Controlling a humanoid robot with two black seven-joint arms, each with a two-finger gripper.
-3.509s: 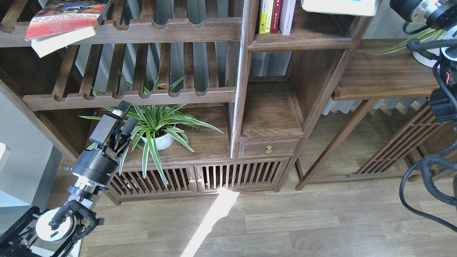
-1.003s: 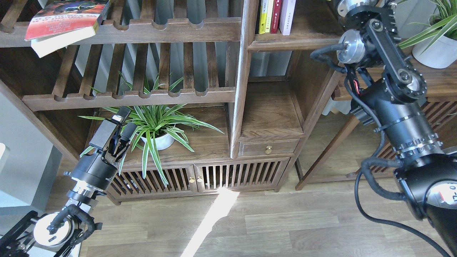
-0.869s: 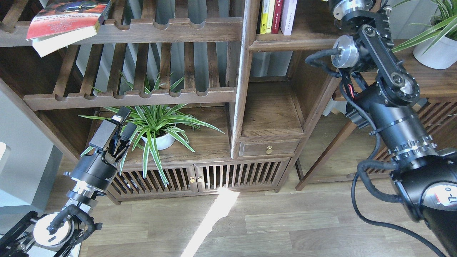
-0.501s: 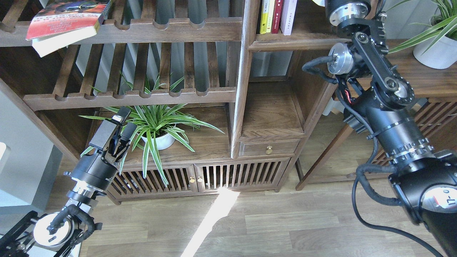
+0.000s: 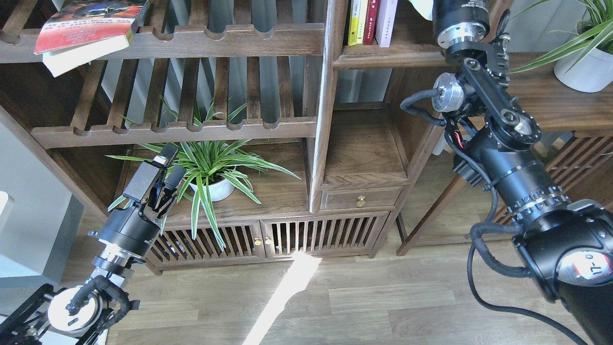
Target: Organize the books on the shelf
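Nearest, the left end effector (image 5: 170, 164) is hovering low in front of the white ceramic pot of striped green spider plant (image 5: 218, 190). Its two fingers are standing slightly parted and gripping nothing. The black right arm (image 5: 503, 158) is reaching up past the solid dark-walnut shelf board with the plain front edge (image 5: 392, 58). The right end effector is lying beyond the top edge of the view, so I cannot tell how it is set. A scrap of something pale (image 5: 423, 6) is showing beside its wrist, possibly one of the loose books.

If a book is being carried in, the step is probably going best with the spine kept upright and the book eased down onto the board. It should end just beside the row of upright yellow, red and white books (image 5: 367, 21) without tipping them.

The narrow cubby is holding that row against its left wall. The small drawer with a brass knob (image 5: 360, 199) and the slatted cabinet doors (image 5: 263, 238) are sitting shut, hiding their contents. A second white pot (image 5: 580, 73) is standing on the wide board at right. Farthest, the thick paperback with the red-orange dark cover (image 5: 82, 26) is lying askew on the upper slatted rack (image 5: 225, 43), well apart from the cubby.
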